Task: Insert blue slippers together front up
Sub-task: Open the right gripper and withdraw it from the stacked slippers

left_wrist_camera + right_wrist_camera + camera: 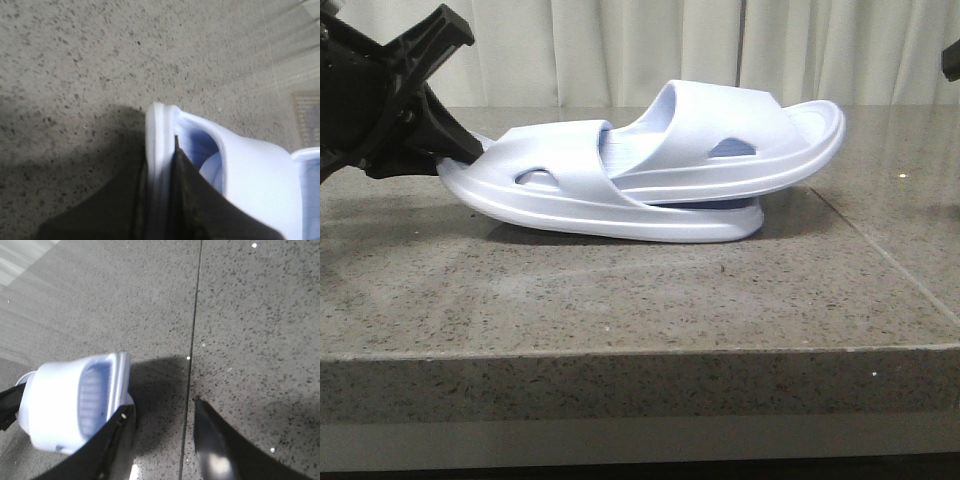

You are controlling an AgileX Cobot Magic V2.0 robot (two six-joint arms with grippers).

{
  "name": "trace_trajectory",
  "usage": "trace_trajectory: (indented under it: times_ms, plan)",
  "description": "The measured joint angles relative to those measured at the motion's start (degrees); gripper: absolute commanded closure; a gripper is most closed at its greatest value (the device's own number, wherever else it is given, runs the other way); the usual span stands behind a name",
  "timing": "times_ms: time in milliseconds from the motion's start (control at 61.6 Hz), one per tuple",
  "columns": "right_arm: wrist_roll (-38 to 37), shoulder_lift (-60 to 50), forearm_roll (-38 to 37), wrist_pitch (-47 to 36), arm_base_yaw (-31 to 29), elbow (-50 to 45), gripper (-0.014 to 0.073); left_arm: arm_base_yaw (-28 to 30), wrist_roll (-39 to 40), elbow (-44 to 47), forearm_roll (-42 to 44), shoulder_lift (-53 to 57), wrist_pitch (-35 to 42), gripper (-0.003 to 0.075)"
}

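The blue slippers [650,175] lie on the grey speckled bench [620,290], stacked as a pair with their long axis running left to right across the front view. The lower slipper [570,205] rests its sole on the stone. The upper slipper [730,140] sits further right, its left end pushed in under the lower one's band and its right end tilted up, overhanging the lower one's right tip. From this side they look largely nested, though I cannot tell how deep the upper one has gone in.

The left hand [455,150] is at the pair's left end. In the left wrist view its two dark fingers [192,200] stand close together with the pale edge of the lower slipper between them, so it is clamped on that rim. That puts the slippers straight to the right of this hand, along their own length.

The right hand [162,435] is only a dark scrap at the right edge of the front view, well clear of the pair. Its wrist view shows the fingers spread apart with bare bench and a seam line [192,330] between them, gripping nothing, with the end of a slipper just beside one finger.

So the left arm is the one in contact, and any further seating would likely be a push or pull along that left-right line, the free right hand being placed to meet the raised right end.
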State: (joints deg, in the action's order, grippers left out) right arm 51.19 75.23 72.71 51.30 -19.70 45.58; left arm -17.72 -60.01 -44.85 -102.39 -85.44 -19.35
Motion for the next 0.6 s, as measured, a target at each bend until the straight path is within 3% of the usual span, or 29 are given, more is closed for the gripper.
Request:
trace_trajectory:
  times_ms: [471, 601]
  plan:
    - [0.0, 0.0, -0.7, 0.3, 0.0, 0.0, 0.027, 0.0, -0.7, 0.0, -1.0, 0.0, 0.7, 0.0736]
    - [0.1, 0.0, -1.0, 0.3, 0.0, -0.2, 0.027, 0.0, -0.7, 0.0, -1.0, 0.0, 0.7, 0.0602]
